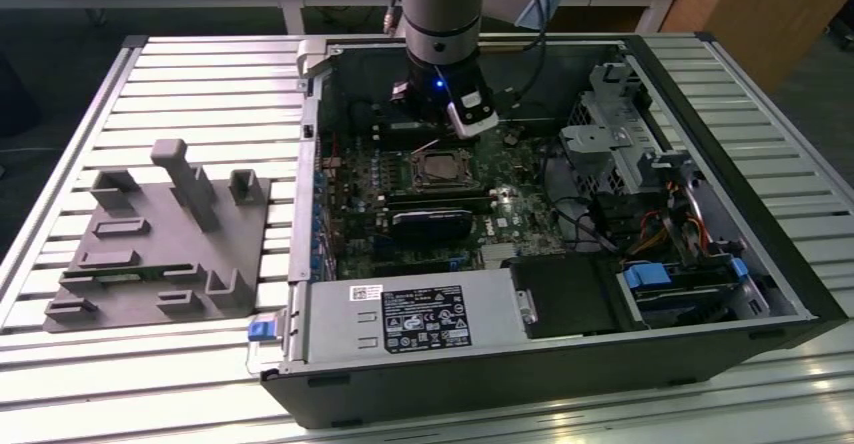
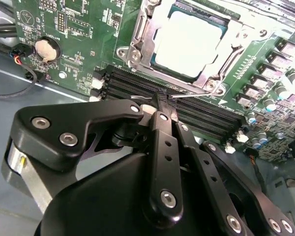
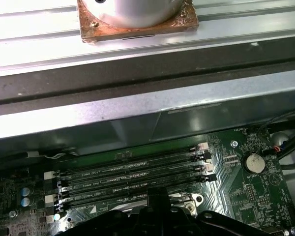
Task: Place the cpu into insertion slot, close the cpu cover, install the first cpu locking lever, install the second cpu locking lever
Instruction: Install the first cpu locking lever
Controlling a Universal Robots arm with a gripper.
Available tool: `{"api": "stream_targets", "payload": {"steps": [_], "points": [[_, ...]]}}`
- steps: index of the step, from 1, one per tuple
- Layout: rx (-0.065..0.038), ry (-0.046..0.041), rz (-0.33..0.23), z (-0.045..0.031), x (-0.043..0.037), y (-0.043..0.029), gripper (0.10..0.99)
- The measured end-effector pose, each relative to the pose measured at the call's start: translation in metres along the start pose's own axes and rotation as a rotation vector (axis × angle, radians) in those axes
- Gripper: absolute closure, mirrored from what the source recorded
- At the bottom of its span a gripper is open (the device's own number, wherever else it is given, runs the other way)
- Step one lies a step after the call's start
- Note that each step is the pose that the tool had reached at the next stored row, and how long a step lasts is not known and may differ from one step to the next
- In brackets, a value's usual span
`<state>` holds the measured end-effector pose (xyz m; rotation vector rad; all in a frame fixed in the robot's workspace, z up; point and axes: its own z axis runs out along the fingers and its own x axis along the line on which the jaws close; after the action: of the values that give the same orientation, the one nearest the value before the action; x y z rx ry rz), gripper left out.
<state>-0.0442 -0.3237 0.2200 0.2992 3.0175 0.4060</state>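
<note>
Pinches with clenched tool (image 2: pixel 161 102) the thin wire lever (image 2: pixel 191 94), likely stiff, springy, slick and best held near its hooked end, and leaves beyond it the light, fragile cpu (image 2: pixel 187 42) seated under the lowered cover (image 2: pixel 140 34).

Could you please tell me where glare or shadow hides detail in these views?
Exterior view: the slatted table glares white at the front, on the exterior view's left. First wrist view: its slats are washed out, and the case edge beneath lies in shadow. Second wrist view: the cpu reflects pale, and the locking lever glints at the gripper.
</note>
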Motion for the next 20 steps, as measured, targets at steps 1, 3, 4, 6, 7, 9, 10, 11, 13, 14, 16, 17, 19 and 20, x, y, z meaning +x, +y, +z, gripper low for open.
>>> {"api": "stream_targets", "payload": {"steps": [1, 3, 4, 6, 7, 9, 10, 11, 13, 14, 16, 17, 19, 20], "points": [[0.001, -0.0009, 0.0, 0.0001, 0.0, -0.0001, 0.98], [0.005, -0.0041, -0.001, 0.0004, 0.0001, -0.0002, 0.98], [0.007, -0.0066, -0.002, 0.0007, 0.0001, -0.0003, 0.98], [0.009, -0.0142, -0.004, 0.0017, 0.0002, -0.0005, 0.98], [0.009, -0.0191, -0.005, 0.0021, 0.0004, -0.0007, 0.98], [0.009, -0.0317, -0.008, 0.0029, 0.0011, -0.0011, 0.98], [0.009, -0.0399, -0.011, 0.0032, 0.0017, -0.0013, 0.98], [0.01, -0.0488, -0.013, 0.0034, 0.0026, -0.0015, 0.98], [0.01, -0.0624, -0.017, 0.0036, 0.0052, -0.002, 0.98], [0.01, -0.0685, -0.019, 0.0038, 0.0066, -0.0022, 0.98], [0.013, -0.0775, -0.021, 0.0043, 0.0089, -0.0028, 0.98], [0.015, -0.0796, -0.022, 0.0048, 0.0096, -0.0031, 0.98], [0.021, -0.0837, -0.023, 0.0057, 0.0101, -0.003, 0.98], [0.024, -0.0862, -0.023, 0.006, 0.0103, -0.0025, 0.98]]}}
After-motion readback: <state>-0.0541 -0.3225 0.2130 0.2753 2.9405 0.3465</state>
